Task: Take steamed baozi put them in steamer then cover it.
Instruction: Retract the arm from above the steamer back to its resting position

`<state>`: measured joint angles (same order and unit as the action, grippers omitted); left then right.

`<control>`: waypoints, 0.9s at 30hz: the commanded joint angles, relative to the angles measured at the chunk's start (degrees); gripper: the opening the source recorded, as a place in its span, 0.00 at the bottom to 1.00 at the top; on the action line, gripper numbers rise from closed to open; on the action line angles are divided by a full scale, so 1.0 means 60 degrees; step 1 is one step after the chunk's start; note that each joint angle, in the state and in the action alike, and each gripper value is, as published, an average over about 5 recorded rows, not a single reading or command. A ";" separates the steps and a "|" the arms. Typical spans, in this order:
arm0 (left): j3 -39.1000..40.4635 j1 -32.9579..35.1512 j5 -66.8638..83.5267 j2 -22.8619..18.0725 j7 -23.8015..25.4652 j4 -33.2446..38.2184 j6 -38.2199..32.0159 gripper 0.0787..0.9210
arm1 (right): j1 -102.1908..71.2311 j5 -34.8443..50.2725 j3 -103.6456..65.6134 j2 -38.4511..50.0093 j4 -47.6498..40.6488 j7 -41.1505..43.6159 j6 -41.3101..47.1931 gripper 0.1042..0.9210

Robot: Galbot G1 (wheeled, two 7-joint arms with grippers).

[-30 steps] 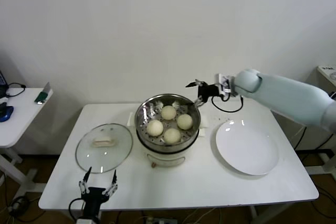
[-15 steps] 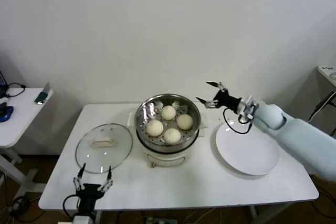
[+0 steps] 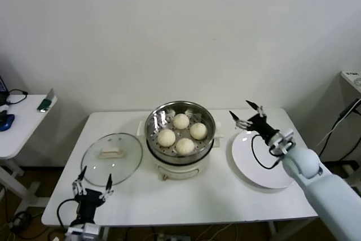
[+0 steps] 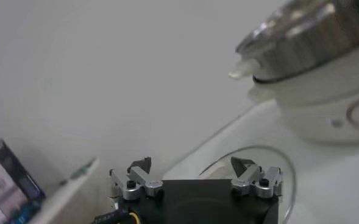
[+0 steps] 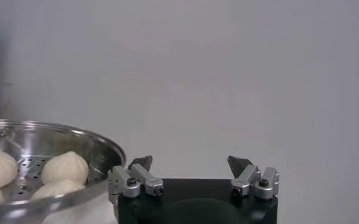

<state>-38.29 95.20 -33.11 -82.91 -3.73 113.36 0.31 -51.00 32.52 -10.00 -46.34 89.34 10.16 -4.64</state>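
Note:
Four cream-white baozi (image 3: 181, 131) lie in the shiny steel steamer (image 3: 153, 138) on its white pot base at the table's middle; the steamer stands uncovered. The steamer and baozi (image 5: 66, 167) also show in the right wrist view. The glass cover (image 3: 111, 158) with its cream handle lies flat on the table, left of the steamer. My right gripper (image 3: 247, 113) is open and empty above the far edge of the white plate, right of the steamer. My left gripper (image 3: 90, 182) is open and empty at the table's front left edge, just in front of the cover (image 4: 252, 159).
A flat white plate (image 3: 265, 165) lies right of the steamer. A low side table (image 3: 20, 122) with small items stands off to the left. A white wall runs behind the table.
My right gripper has drawn back from the steamer's far rim, moving right toward the plate. My left gripper has risen a little and shifted left at the front edge.

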 commanded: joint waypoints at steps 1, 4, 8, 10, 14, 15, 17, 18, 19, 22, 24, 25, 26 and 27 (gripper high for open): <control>0.0075 -0.0651 -0.6099 0.0468 0.0009 -0.0527 0.0673 0.88 | -0.3495 -0.0420 -0.3592 -0.1090 0.0758 -0.0001 0.0295 0.88; 0.0274 -0.1171 -0.6714 0.0577 -0.0153 -0.1006 0.0719 0.88 | -0.3745 -0.0511 -0.3799 -0.1220 0.0733 0.0116 0.0236 0.88; 0.0445 -0.1945 -0.7391 0.0605 -0.0461 -0.1817 0.0635 0.88 | -0.3940 -0.0623 -0.3911 -0.1385 0.0688 0.0219 0.0175 0.88; 0.0530 -0.2290 -0.7582 0.0611 -0.0611 -0.2258 0.0595 0.88 | -0.3979 -0.0726 -0.3916 -0.1458 0.0659 0.0245 0.0137 0.88; 0.0663 -0.2799 -0.7831 0.0606 -0.0936 -0.3116 0.0486 0.88 | -0.3972 -0.1089 -0.3882 -0.1584 0.0533 0.0255 -0.0008 0.88; 0.0689 -0.2898 -0.7878 0.0601 -0.0996 -0.3282 0.0458 0.88 | -0.3970 -0.1167 -0.3875 -0.1607 0.0507 0.0255 -0.0030 0.88; 0.0731 -0.3145 -0.7998 0.0579 -0.1081 -0.3625 0.0420 0.88 | -0.3963 -0.1298 -0.3862 -0.1653 0.0462 0.0253 -0.0041 0.88; 0.0744 -0.3269 -0.8090 0.0569 -0.1136 -0.3771 0.0398 0.88 | -0.3954 -0.1337 -0.3854 -0.1675 0.0447 0.0249 -0.0040 0.88; 0.0750 -0.3419 -0.8232 0.0553 -0.1198 -0.3946 0.0367 0.88 | -0.3941 -0.1369 -0.3844 -0.1700 0.0430 0.0246 -0.0038 0.88; 0.0750 -0.3880 -0.8768 0.0514 -0.1411 -0.4545 0.0253 0.88 | -0.3879 -0.1461 -0.3793 -0.1781 0.0379 0.0234 -0.0037 0.88; 0.0752 -0.4128 -0.9063 0.0504 -0.1511 -0.4920 0.0202 0.88 | -0.3839 -0.1524 -0.3747 -0.1820 0.0350 0.0229 -0.0041 0.88; 0.0756 -0.4241 -0.9171 0.0502 -0.1567 -0.5108 0.0187 0.88 | -0.3821 -0.1552 -0.3725 -0.1835 0.0337 0.0228 -0.0044 0.88; 0.0750 -0.4345 -0.9305 0.0494 -0.1612 -0.5285 0.0173 0.88 | -0.3801 -0.1576 -0.3705 -0.1849 0.0324 0.0228 -0.0046 0.88; 0.0742 -0.4442 -0.9405 0.0488 -0.1635 -0.5443 0.0161 0.88 | -0.3781 -0.1593 -0.3692 -0.1861 0.0310 0.0227 -0.0048 0.88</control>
<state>-34.30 77.35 -78.63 -79.99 -10.27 93.37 1.94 -71.97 24.94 -30.51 -56.22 91.29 11.39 -4.71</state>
